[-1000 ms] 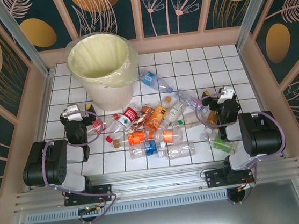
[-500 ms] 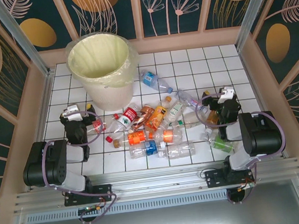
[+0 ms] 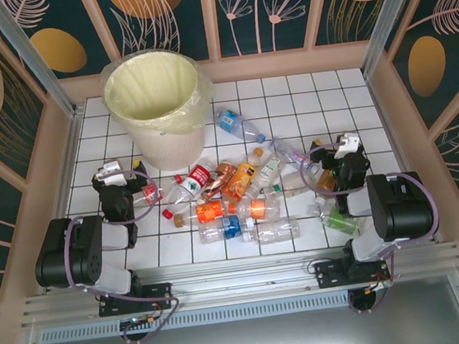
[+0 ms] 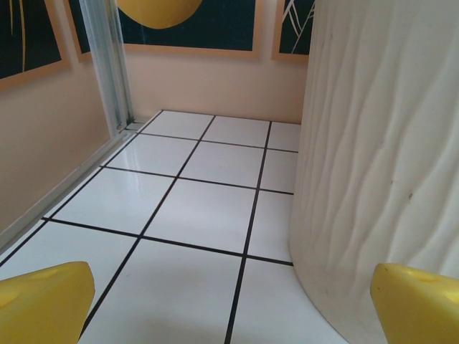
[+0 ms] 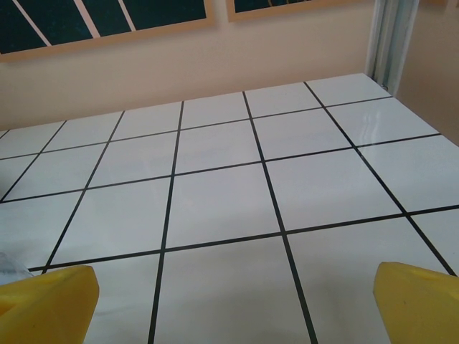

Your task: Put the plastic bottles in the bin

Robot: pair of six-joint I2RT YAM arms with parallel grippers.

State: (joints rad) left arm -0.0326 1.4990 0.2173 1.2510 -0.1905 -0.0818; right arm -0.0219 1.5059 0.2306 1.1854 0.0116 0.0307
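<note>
Top external: the plastic bottles (image 3: 240, 196) lie heaped in the middle, the bin (image 3: 164, 146) beyond them at far left. Left wrist: my left gripper (image 4: 229, 304) gapes wide and empty, just beside the bin's wall. Right wrist: my right gripper (image 5: 233, 301), equally wide, faces bare tiles (image 5: 215, 193), so I'd swing inward and pinch an outlying bottle across its body.

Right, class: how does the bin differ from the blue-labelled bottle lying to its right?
The bin stands upright; the blue-labelled bottle lies on its side. The bin is opaque cream-white; the bottle is clear. The bin is far bigger than the bottle. Both rest on the tiled table.
</note>
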